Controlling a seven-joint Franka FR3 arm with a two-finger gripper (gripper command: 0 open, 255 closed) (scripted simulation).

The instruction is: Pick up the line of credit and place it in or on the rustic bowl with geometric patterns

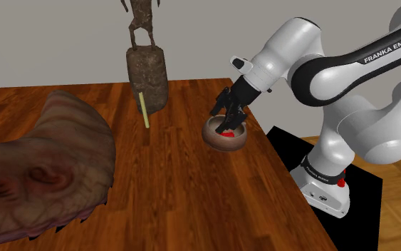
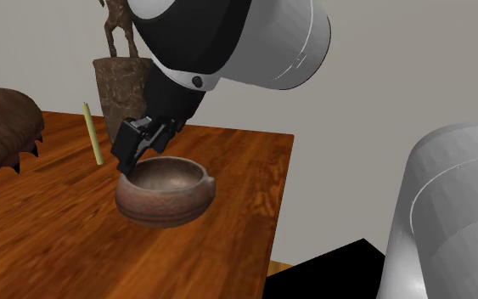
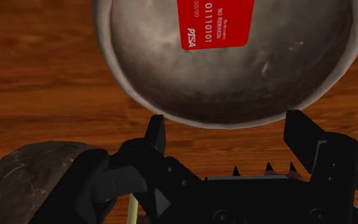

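Shoulder view: the gripper [image 1: 227,118] hangs just over the brown bowl [image 1: 209,135], which sits on the wood table [image 1: 156,192] near the edge twd the stand [image 1: 291,146]. The red card [image 1: 226,132] shows as a red patch inside the bowl, under the fingertips. Judging by that, placing looks done. The step in hand is letting go and clearing off.

Second exterior view: the gripper [image 2: 139,144] sits low at the bowl's far rim [image 2: 165,202], very close to it; can't tell if it touches. A yellow stick [image 2: 92,132] and a dark statue [image 2: 122,85] stand just beyond.

Wrist view: the fingers [image 3: 155,133] stand well apart w/ nothing btwn them, so the gripper is released. The card [image 3: 214,22] lies flat on the bowl's floor [image 3: 247,83], white print up, clear of both fingers.

To do it well:
- Go straight up first, no sideways drag. The fingertips are near the rim and could shove or tip the bowl, which is close to the table edge.
- Leave the fingers apart till well above the rim, so the card isn't re-caught.
- Swing away from the stick and statue only after that.
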